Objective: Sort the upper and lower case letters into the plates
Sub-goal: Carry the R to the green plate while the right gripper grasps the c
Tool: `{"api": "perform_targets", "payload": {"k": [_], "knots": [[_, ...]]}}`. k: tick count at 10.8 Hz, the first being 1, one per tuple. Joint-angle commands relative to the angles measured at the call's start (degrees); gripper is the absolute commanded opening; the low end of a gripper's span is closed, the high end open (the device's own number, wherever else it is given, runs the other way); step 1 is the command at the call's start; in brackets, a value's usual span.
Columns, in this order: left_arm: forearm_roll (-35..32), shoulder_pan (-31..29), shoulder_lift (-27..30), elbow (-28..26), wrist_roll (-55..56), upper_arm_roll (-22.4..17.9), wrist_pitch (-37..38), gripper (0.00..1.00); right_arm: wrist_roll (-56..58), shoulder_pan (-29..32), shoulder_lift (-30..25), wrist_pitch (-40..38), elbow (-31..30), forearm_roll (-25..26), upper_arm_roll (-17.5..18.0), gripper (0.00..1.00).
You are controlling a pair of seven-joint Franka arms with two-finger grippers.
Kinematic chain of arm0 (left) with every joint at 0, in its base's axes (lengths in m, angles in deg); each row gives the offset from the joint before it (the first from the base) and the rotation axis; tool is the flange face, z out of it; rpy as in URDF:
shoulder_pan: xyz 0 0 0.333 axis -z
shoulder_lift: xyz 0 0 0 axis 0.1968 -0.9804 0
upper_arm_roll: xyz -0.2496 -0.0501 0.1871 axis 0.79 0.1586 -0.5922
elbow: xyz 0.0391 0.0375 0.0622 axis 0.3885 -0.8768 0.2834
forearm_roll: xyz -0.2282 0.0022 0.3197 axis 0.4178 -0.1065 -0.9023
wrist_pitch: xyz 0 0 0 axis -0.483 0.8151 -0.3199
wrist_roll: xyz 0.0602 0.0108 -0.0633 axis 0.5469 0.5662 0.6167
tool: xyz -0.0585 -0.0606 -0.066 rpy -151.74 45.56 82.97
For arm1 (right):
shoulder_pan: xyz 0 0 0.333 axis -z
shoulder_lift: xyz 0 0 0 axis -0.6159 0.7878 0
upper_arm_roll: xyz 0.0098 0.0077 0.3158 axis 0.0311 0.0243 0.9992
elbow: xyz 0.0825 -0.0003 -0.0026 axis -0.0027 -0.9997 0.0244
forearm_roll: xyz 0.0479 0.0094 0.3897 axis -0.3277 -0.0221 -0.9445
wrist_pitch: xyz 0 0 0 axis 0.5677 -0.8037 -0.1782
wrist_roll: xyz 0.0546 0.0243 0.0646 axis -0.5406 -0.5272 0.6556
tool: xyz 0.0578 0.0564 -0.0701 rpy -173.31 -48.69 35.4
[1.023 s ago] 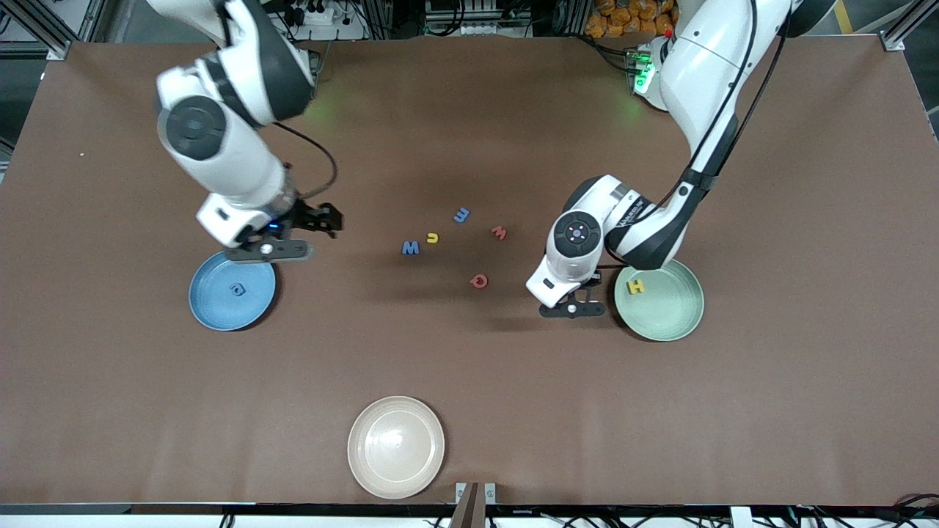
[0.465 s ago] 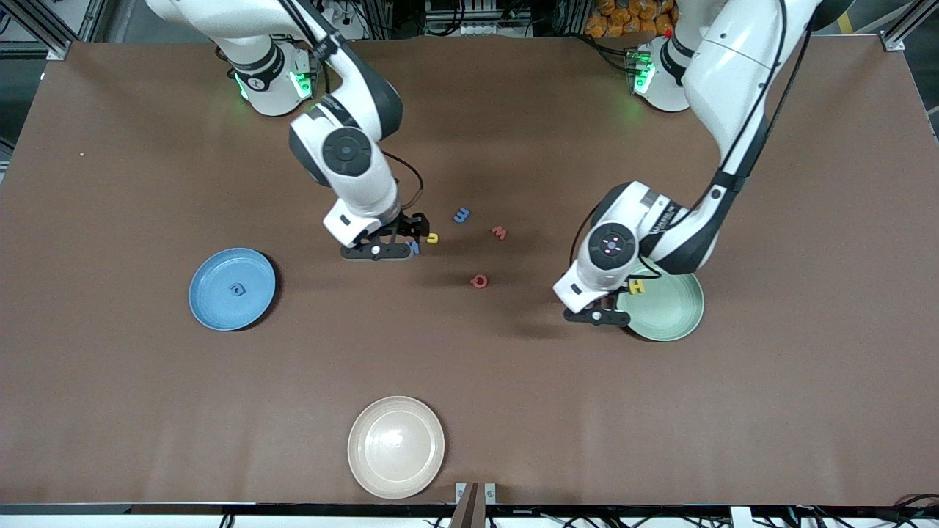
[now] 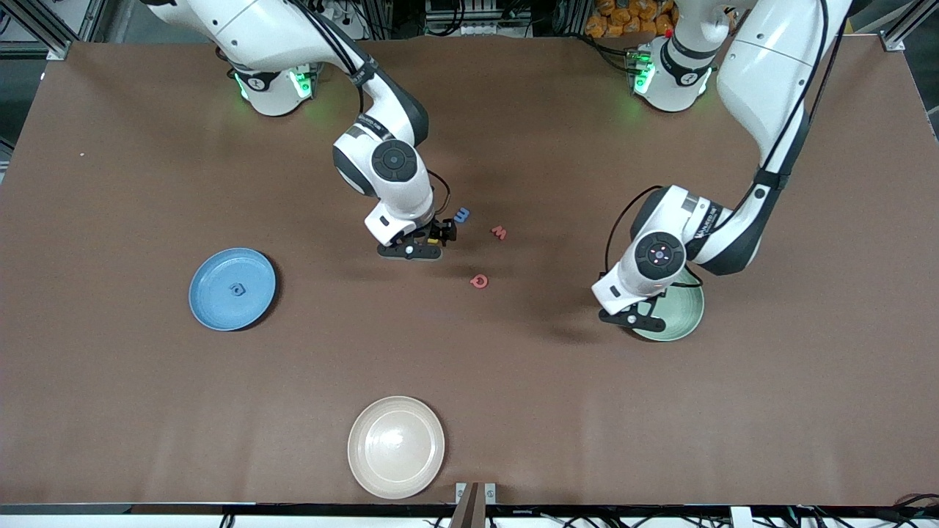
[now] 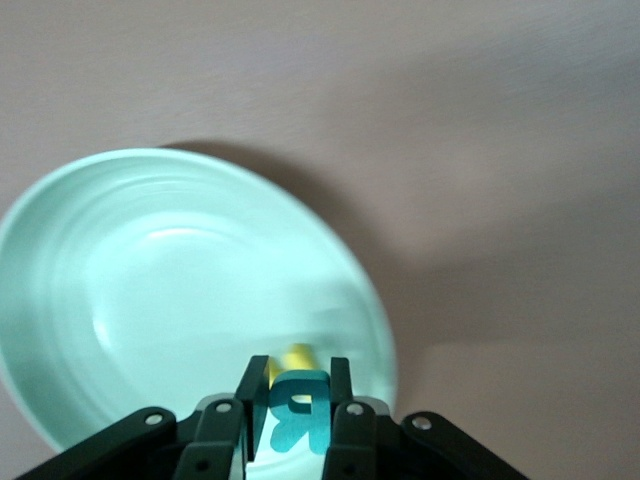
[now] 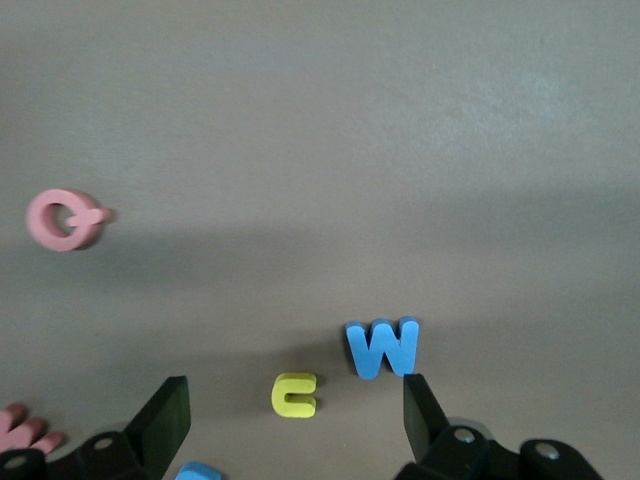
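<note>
The left claw [image 4: 292,415], closed on a small teal foam letter R [image 4: 296,420], hangs over the pale green round plastic plate [image 3: 686,323] (a yellow letter [image 4: 295,357] lies inside) and should release it, while the right claw [image 5: 290,410], fingers wide apart, hovers above the tiny yellow foam letter [image 5: 294,394] and blue foam W [image 5: 383,346] on the brown desk [image 3: 147,403], to descend and close on one.

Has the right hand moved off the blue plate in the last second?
Yes. The right hand went from the blue plate toward the left arm's end, over the loose letters.

Robot lab: aluminium framing [image 3: 44,29], cabling.
</note>
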Motion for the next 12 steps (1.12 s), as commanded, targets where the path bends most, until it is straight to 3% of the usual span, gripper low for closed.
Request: {"api": "perform_targets", "payload": {"k": [1, 2, 3, 4, 5, 12], "knots": [[-3.40, -2.76, 2.22, -3.53, -2.32, 0.70, -0.53, 0.10, -4.05, -0.42, 2.79, 1.97, 0.18, 3.21, 0.26, 0.80], [-4.37, -3.63, 2.22, -3.80, -2.58, 0.79, -0.62, 0.10, -4.14, -0.59, 3.50, 2.59, 0.18, 3.21, 0.26, 0.77], [-4.47, -3.82, 2.13, -3.97, -2.50, 0.88, -1.49, 0.17, -4.23, -0.94, 4.20, 3.38, 0.18, 3.21, 0.34, 0.75], [-4.38, -3.82, 2.22, -4.06, -2.33, 0.88, -1.59, 0.66, -5.01, -1.47, 4.65, 4.00, 0.18, 3.21, 0.34, 0.72], [-4.38, -3.82, 2.31, -4.06, -1.98, 0.96, -1.59, 1.00, -5.45, -1.47, 4.74, 3.92, 0.18, 3.21, 0.61, 0.71], [-3.59, -3.20, 2.13, -3.80, 3.11, 1.93, -1.59, 1.00, -6.34, -1.82, 5.70, 4.00, 0.18, 3.21, 0.87, 0.65]]}}
